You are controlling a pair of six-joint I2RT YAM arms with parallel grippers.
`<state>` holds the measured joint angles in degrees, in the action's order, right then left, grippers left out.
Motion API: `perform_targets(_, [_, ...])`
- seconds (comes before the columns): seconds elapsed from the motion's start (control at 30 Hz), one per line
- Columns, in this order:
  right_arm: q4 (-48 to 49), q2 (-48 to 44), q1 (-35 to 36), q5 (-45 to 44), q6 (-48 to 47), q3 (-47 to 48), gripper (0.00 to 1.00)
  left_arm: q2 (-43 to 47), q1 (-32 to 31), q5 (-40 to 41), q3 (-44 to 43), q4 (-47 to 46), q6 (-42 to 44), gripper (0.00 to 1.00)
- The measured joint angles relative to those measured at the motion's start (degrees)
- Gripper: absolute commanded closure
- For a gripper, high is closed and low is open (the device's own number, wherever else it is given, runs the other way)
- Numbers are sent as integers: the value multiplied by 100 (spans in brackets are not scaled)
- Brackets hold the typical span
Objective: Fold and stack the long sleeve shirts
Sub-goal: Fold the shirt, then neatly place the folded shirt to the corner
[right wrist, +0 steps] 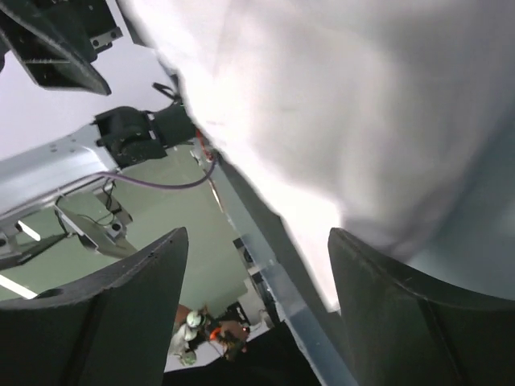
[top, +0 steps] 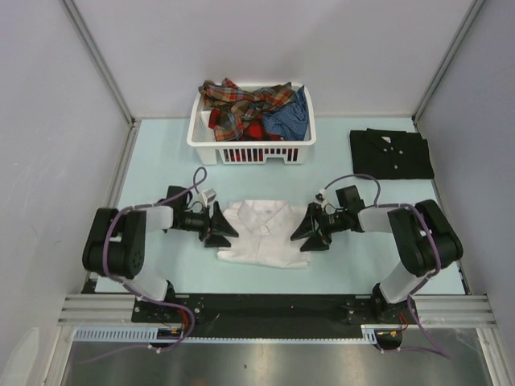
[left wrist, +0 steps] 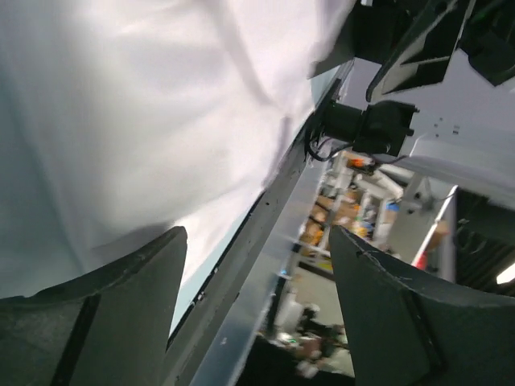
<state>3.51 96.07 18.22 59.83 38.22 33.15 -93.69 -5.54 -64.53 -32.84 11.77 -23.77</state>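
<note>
Top external: both jaws wide open beside the white shirt (top: 262,238).

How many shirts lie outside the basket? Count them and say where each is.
2. The white shirt lies centre front; the black shirt lies folded at far right. The plaid and blue shirts lie heaped in the basket, uncounted.

The white shirt (top: 264,233) lies folded, front up with its collar toward the far side, at the near middle of the worktop (top: 161,161). The black shirt (top: 391,153) lies folded flat at far right. The plaid shirts (top: 241,104) and the blue shirt (top: 290,119) sit crumpled in the basket (top: 251,151).
</note>
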Motion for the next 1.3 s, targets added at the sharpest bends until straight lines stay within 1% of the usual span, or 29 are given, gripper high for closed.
perform_targets(0.07, [-509,-348,-24,-35,-96,205,14,431,-59,11,-238,391,306,20])
perform_targets(0.13, [-546,-780,63,-90,2,404,10,931,-293,26,-649,535,520,16])
perform_targets(0.17, [-470,-988,151,-138,98,570,9,1141,-463,87,-855,444,573,15])
perform_targets(0.2, [-310,-1086,243,-175,199,719,8,1287,-651,127,-1010,262,588,7])
perform_targets(0.23, [-129,-1115,319,-216,271,828,7,1355,-798,138,-1082,68,573,6])
perform_targets(0.27, [170,-1091,422,-278,387,933,5,1388,-1003,151,-1102,-343,503,5])
perform_targets(0.33, [774,-809,612,-367,590,1067,4,1174,-1222,234,-1080,-813,369,3])
perform_targets(0.4, [1300,-330,776,-474,761,1091,2,616,-1318,409,-1040,-1309,212,1])
perform_targets(0.53, [1937,798,809,-573,1032,1034,0,-695,-1115,769,-955,-2028,-284,1])
perform_targets(0.57, [2020,1036,737,-549,1102,986,0,-955,-997,540,-975,-2201,-501,1])
perform_targets(0.6, [2181,1176,623,-330,1167,957,0,-1056,-894,380,-997,-2297,-651,1])
perform_targets(0.7, [2232,1200,415,-149,1073,931,2,-1086,-732,306,-992,-2387,-774,0])
perform_targets(0.77, [2068,1128,299,-61,911,931,5,-1019,-605,328,-979,-2232,-625,1])
perform_targets(0.87, [1419,699,136,-146,616,929,7,-520,-470,518,-1001,-1421,35,5])
perform_targets(0.93, [809,94,39,-267,481,929,8,-17,-450,682,-1200,-595,721,16])
perform_targets(1.0, [330,-590,0,-398,411,929,9,496,-597,1027,-1606,256,1705,28])
perform_targets(1.07, [-214,-1587,-101,-638,369,848,10,1067,-1139,1740,-1950,699,2717,36])
perform_targets(1.1, [-446,-1987,-170,-756,330,789,10,1349,-1567,2046,-2011,776,3119,42])
perform_targets(1.17, [-844,-2500,-354,-1010,262,645,11,1869,-2669,2640,-2000,833,3866,48])
perform_targets(1.23, [-1217,-2769,-619,-1287,212,356,11,2070,-3703,3147,-1926,822,4363,50])
perform_targets(1.27, [-1379,-2791,-745,-1390,203,223,11,2046,-4179,3397,-1897,804,4559,49])
perform_targets(1.3, [-1580,-2782,-933,-1488,201,44,11,1939,-4616,3633,-1875,782,4715,44])
